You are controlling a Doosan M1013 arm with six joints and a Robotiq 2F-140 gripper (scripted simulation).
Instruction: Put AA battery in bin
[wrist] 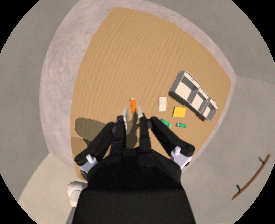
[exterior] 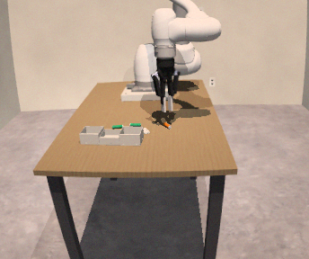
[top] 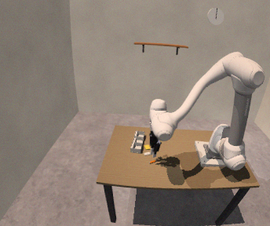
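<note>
My gripper (top: 155, 151) (exterior: 166, 108) (wrist: 132, 112) points straight down a little above the table. Its fingers are nearly together with nothing between them. A small orange cylinder with a grey tip (top: 153, 161) (exterior: 166, 125) (wrist: 132, 104) lies on the table just in front of the fingertips, not touching them. Two small green cylinders (exterior: 117, 127) (exterior: 136, 124) (wrist: 165, 123) lie beside the grey bin row (top: 138, 141) (exterior: 112, 135) (wrist: 194, 95). I cannot read the bin marks, and I cannot tell which pieces are the AA batteries.
A yellow block (top: 147, 147) (wrist: 178, 112) and a small white piece (top: 147, 154) (exterior: 146, 130) (wrist: 162, 103) lie between the bins and the gripper. The arm's base (top: 213, 153) stands at the table's far right. A wall shelf (top: 161, 45) hangs high behind.
</note>
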